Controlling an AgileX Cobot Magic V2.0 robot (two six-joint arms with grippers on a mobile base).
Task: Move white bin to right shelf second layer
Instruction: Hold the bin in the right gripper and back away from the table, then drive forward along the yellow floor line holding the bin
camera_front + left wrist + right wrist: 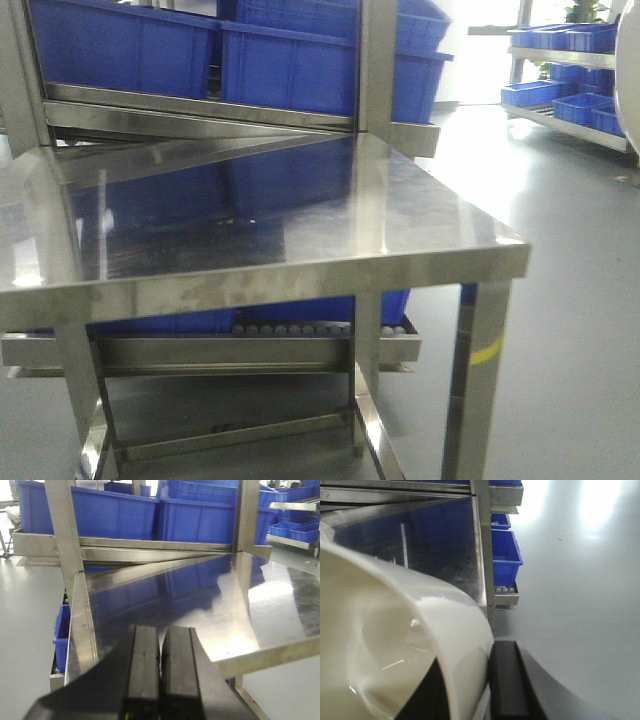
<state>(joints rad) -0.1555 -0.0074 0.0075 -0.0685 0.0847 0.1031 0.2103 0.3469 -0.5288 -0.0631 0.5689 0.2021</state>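
Note:
The white bin [385, 640], glossy and cream-white, fills the lower left of the right wrist view. My right gripper [470, 655] is shut on its wall, with one finger inside the bin and the other finger [505, 680] outside. My left gripper [161, 630] is shut with nothing between its pads, hovering over the steel table [165, 595]. A rack level with small rollers and a steel front bar [504, 591] carries a blue crate; I cannot tell if it is the right shelf second layer.
A shiny steel table [300, 200] stands in front. Behind it a steel rack holds blue crates [290, 65] above and a roller level [300, 330] below. Another rack with blue crates [565, 100] stands far right across grey floor.

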